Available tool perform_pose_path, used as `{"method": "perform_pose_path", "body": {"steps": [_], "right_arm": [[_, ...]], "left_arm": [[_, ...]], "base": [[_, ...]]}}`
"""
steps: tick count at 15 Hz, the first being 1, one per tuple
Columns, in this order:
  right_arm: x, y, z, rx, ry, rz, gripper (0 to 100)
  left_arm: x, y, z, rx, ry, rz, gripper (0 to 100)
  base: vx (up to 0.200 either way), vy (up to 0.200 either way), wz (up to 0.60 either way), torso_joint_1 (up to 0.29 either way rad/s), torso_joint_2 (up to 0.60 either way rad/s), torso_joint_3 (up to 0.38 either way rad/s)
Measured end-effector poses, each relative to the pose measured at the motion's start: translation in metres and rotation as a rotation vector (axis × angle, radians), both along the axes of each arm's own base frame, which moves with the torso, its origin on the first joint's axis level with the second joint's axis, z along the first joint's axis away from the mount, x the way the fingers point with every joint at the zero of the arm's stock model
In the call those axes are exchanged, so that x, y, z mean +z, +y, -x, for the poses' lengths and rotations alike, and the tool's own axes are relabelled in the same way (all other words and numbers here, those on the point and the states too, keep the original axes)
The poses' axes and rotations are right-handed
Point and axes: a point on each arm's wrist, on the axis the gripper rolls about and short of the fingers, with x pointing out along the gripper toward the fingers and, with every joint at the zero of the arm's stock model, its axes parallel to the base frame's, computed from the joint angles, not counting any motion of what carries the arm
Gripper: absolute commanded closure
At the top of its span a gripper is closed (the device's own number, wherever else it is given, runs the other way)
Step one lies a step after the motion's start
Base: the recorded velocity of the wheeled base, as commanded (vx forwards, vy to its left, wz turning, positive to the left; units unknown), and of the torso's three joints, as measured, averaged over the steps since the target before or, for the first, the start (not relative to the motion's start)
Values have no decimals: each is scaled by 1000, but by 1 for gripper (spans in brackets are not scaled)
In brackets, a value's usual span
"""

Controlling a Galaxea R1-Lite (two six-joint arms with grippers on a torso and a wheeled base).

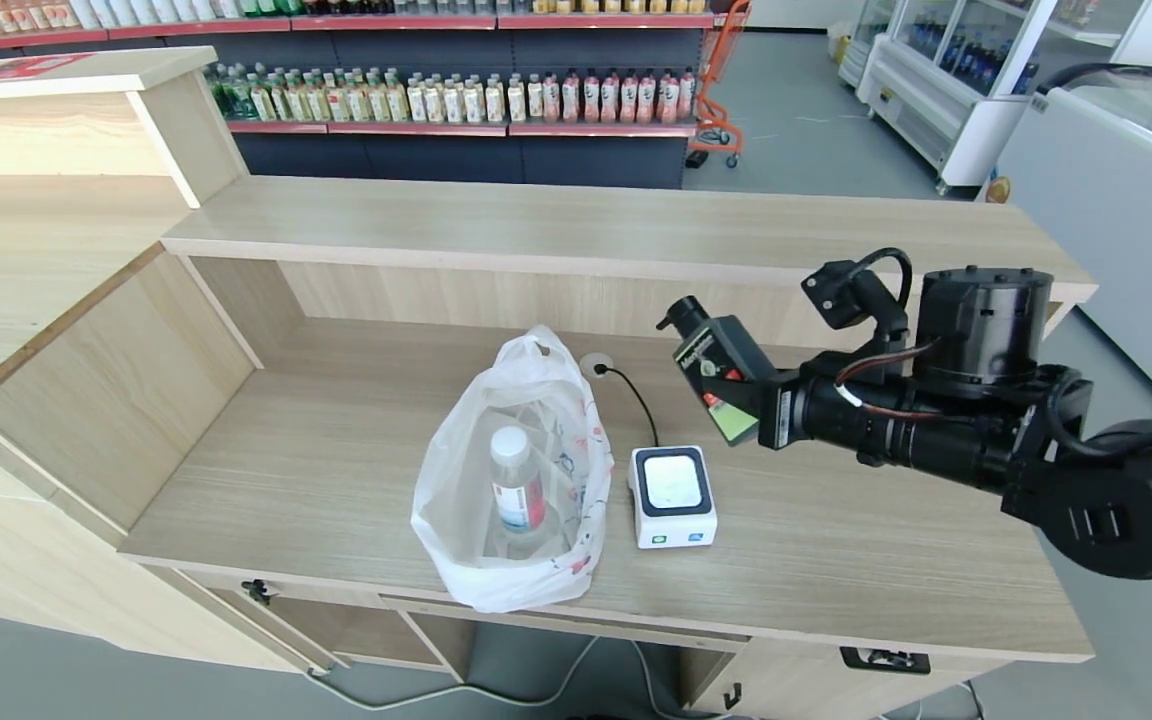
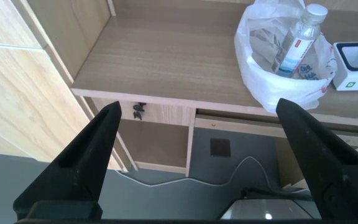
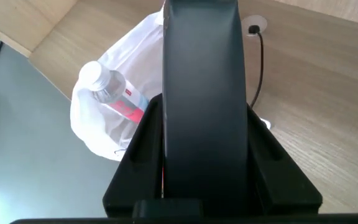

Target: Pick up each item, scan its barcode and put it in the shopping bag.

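A white plastic shopping bag (image 1: 456, 500) stands open on the counter with a clear water bottle (image 1: 516, 485) upright inside. Right beside it sits the white scanner (image 1: 673, 495), window facing up. My right gripper (image 1: 751, 395) is shut on a black pump-top bottle (image 1: 716, 365) with a green and red label, held tilted in the air just behind and above the scanner. From the right wrist, the black bottle (image 3: 201, 93) hides most of the scanner, and the bag (image 3: 98, 127) lies beyond it. My left gripper (image 2: 199, 106) is held open, well above the height of the counter top, away from the bag (image 2: 260, 81).
The scanner's black cable (image 1: 636, 400) runs back to a grommet hole (image 1: 596, 365). A raised ledge (image 1: 586, 225) borders the counter at the back and a wooden side wall (image 1: 106, 400) at the left. Bare counter (image 1: 886, 560) stretches right of the scanner.
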Motion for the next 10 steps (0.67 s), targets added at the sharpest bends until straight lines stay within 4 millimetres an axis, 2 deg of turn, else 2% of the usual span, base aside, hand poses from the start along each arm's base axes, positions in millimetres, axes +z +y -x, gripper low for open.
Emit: {"method": "perform_pose_path", "body": {"steps": [5,10], "right_arm": [[-26,21,-29,-2,29,55,100],[-55,52,-57,29,25,114,100]], "left_arm": [[0,0,0,0,0,0,0],[0,0,0,0,0,0,0]], "base": [[0,0,0,0,0,0],[0,0,0,0,0,0]]}}
